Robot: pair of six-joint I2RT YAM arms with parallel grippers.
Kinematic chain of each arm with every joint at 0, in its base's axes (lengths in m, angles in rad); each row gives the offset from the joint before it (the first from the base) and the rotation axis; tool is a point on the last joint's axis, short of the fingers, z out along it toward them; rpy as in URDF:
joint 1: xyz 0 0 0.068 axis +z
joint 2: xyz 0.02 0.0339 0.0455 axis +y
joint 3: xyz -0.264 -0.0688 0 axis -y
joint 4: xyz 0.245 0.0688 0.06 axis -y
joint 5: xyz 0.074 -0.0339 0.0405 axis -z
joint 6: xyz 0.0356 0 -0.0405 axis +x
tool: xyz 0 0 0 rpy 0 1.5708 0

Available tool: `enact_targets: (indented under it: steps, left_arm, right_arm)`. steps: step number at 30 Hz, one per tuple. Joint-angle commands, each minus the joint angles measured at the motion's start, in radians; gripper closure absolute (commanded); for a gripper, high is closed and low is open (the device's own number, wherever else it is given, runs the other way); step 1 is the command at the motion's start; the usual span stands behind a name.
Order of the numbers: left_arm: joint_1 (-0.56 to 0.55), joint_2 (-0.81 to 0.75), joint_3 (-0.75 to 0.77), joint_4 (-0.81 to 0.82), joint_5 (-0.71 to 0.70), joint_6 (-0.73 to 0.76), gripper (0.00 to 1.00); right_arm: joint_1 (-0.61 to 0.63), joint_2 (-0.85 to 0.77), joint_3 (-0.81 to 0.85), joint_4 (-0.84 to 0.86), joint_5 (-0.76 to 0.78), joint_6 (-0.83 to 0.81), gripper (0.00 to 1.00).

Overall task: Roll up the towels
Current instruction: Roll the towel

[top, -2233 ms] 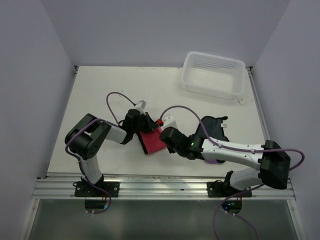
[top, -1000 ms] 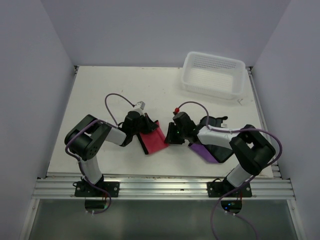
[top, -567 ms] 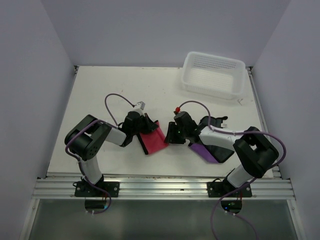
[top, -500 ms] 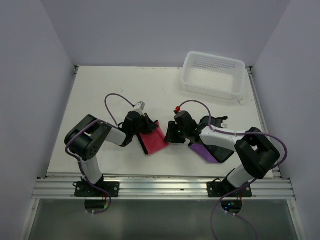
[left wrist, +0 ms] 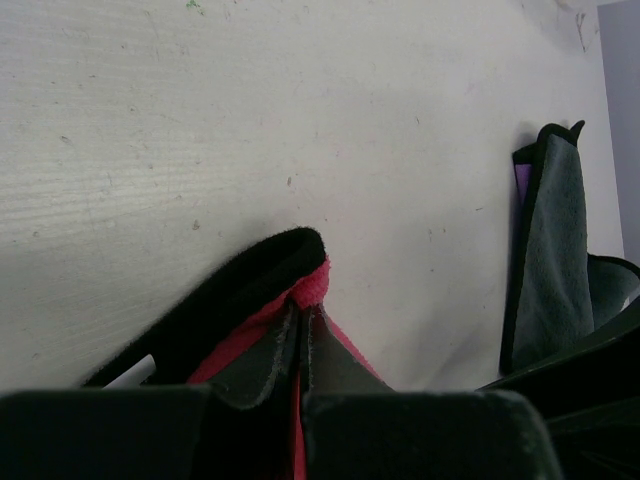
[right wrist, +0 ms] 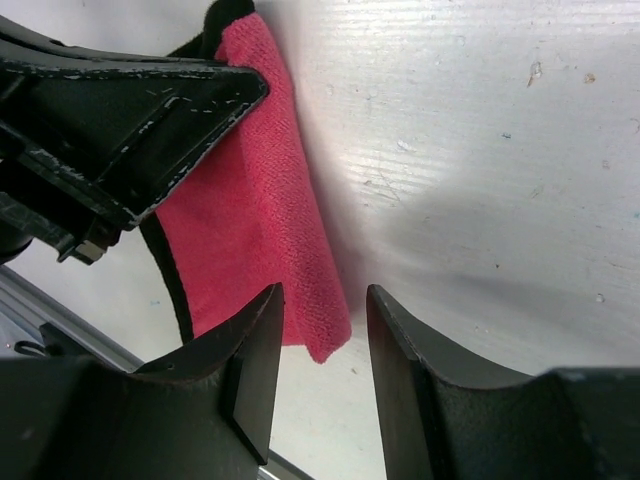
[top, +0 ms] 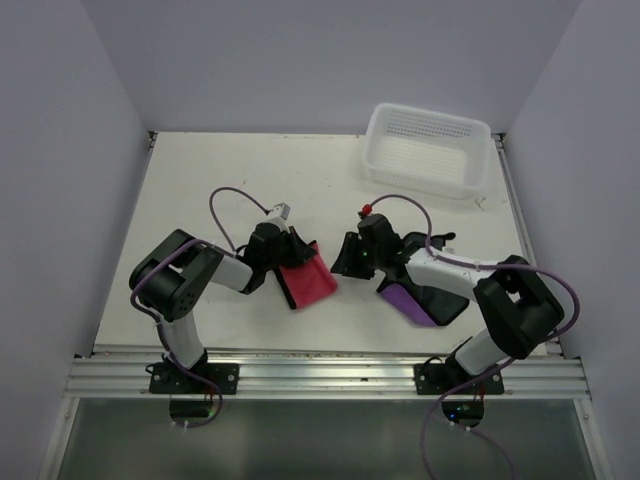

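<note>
- Near mid-table (top: pixel 230 170), left claw (left wrist: pixel 300 345) is clamped on the soft, limp pink towel's (top: pixel 308 281) corner.
- Right claw (right wrist: pixel 320 345) stands apart; take the free edge.

A robotics test cell is seen: a scuffed white table (top: pixel 220 180) is enclosed by plain pale walls (top: pixel 300 60), two arms are bolted to an aluminium rail (top: pixel 320 375) at its near edge, and cables are looped above them.
</note>
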Motion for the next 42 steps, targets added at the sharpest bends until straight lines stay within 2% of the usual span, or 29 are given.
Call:
enact_targets:
  steps: [1, 19, 30, 35, 42]
  left_arm:
    - [-0.002, 0.024, -0.034, -0.139, -0.055, 0.046, 1.00]
    - [-0.002, 0.027, -0.040, -0.128, -0.056, 0.036, 1.00]
    - [-0.002, 0.026, -0.060, -0.110, -0.066, 0.022, 1.00]
    - [0.000, 0.020, -0.063, -0.108, -0.066, 0.020, 1.00]
    - [0.000, 0.001, -0.055, -0.125, -0.067, 0.016, 1.00]
  right_arm:
    - [-0.005, 0.039, 0.019, 0.044, -0.051, 0.021, 0.58]
    - [0.006, 0.116, -0.001, 0.104, -0.122, 0.023, 0.62]
    - [0.041, 0.165, -0.040, 0.113, -0.090, 0.012, 0.63]
    - [0.047, 0.176, -0.071, 0.110, -0.062, -0.006, 0.67]
    - [0.081, 0.171, -0.111, 0.100, 0.025, -0.060, 0.78]
